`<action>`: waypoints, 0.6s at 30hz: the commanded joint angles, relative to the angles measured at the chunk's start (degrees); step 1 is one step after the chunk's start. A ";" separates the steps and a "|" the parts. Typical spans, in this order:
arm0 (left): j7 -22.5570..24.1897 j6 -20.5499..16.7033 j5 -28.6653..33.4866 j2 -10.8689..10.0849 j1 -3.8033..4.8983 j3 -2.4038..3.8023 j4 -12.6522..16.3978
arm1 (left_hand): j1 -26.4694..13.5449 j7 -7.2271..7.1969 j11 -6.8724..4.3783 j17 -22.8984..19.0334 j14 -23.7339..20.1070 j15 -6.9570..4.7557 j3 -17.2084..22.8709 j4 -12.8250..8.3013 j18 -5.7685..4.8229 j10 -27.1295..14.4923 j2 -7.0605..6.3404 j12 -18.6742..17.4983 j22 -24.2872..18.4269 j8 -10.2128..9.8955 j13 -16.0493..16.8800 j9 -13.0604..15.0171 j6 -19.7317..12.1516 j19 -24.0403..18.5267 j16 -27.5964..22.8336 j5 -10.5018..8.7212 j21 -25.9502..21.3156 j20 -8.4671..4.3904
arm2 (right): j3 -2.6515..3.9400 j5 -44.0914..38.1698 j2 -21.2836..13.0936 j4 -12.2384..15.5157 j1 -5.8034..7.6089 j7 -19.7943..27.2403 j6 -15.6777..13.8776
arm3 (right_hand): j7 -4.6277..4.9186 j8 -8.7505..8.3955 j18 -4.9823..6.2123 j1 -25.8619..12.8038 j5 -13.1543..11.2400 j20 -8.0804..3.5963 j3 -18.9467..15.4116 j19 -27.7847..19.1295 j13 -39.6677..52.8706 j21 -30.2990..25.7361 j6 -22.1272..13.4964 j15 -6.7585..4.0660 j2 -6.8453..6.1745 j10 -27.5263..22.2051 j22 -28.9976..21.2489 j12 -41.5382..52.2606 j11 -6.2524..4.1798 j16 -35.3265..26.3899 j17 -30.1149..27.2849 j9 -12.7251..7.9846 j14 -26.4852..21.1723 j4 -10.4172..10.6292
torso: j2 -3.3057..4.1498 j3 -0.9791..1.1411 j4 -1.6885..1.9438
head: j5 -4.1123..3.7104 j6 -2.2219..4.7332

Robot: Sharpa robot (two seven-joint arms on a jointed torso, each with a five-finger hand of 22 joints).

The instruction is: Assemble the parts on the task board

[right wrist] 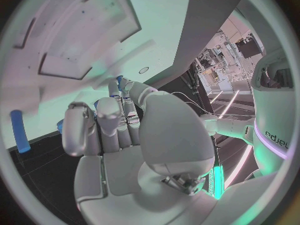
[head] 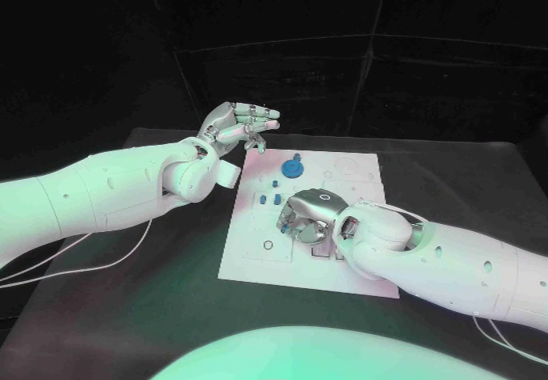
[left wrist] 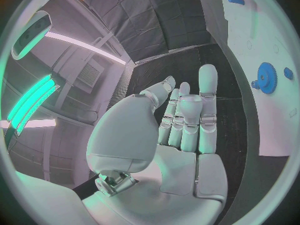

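**Right robot hand curled over the board, left one raised beside it**

A white rectangular task board (head: 257, 261) lies in the middle of the black worktop (head: 137, 317), its long side running away from the robot. Near its far end stands a round blue toothed gear part (head: 292, 167), and just nearer than that a cluster of small blue peg parts (head: 271, 194) sits on the white surface. Thin outlined shapes mark the far right corner of the board, and a small ring is printed near its near left edge; no lettering on it can be read.

The right robot hand (head: 310, 215) hovers over the middle of the board, fingers curled downward above the surface, covering the recesses there. In the right wrist view blue shows between its fingertips (right wrist: 119, 85), so it seems to pinch a small blue piece, though the piece is mostly hidden. A loose blue cylindrical pin (right wrist: 19, 131) lies on the board just beside that hand.

The left robot hand (head: 237, 123) hangs above the worktop off the board's far left corner, fingers straight and close together, holding nothing.

Open black worktop surrounds the board on the left and near sides. White cables (head: 80, 265) trail across it under the left arm.
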 commanded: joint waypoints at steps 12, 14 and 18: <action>-0.18 0.97 0.24 0.06 0.09 0.05 0.22 | -0.26 -0.08 -0.04 -0.13 -0.55 -0.02 -0.45 0.05 1.15 -0.51 0.34 0.30 -0.09 0.24 0.07 -0.09 -0.36 -0.54 -0.27 -0.02 -0.42 0.02 | -0.13 -0.24 0.18 0.31 -0.07 -1.17 2.59 | 0.33 -0.45 -0.25 -1.61 0.04 0.20 -1.23 -0.76 -0.25 -0.51 -1.44 0.51 -0.39 -1.58 1.03 -0.88 0.34 -0.50 -0.82 -0.17 -0.19 0.35 | 0.00 -0.01 0.03 | 0.00 -0.06; -0.21 1.01 0.24 0.05 0.09 0.04 0.22 | -0.26 -0.08 -0.04 -0.13 -0.55 -0.02 -0.45 0.05 1.15 -0.51 0.34 0.30 -0.09 0.24 0.07 -0.09 -0.36 -0.54 -0.27 -0.02 -0.42 0.02 | -0.13 -0.23 0.09 0.27 -0.07 -1.45 2.15 | 0.90 -0.63 0.11 -1.95 0.09 0.42 -1.41 -1.93 -0.42 -1.53 -2.90 0.90 -0.60 -3.16 -0.44 -1.68 0.81 -1.74 -2.52 -0.31 -0.68 0.44 | 0.01 0.00 0.01 | 0.09 -0.08; -0.27 1.05 0.24 0.03 0.09 0.04 0.18 | -0.24 -0.08 -0.04 -0.15 -0.57 -0.01 -0.47 0.03 1.15 -0.53 0.34 0.32 -0.10 0.26 0.07 -0.09 -0.38 -0.54 -0.27 -0.02 -0.44 0.03 | -0.14 -0.23 -0.10 0.22 -0.07 -1.90 0.90 | 2.06 -0.66 1.30 -2.76 0.02 1.34 -2.21 -5.78 -0.53 -5.10 -7.34 1.99 -1.63 -8.23 -5.37 -3.51 2.23 -5.48 -7.20 -0.42 -2.23 0.57 | -0.01 -0.03 -0.03 | 0.10 -0.09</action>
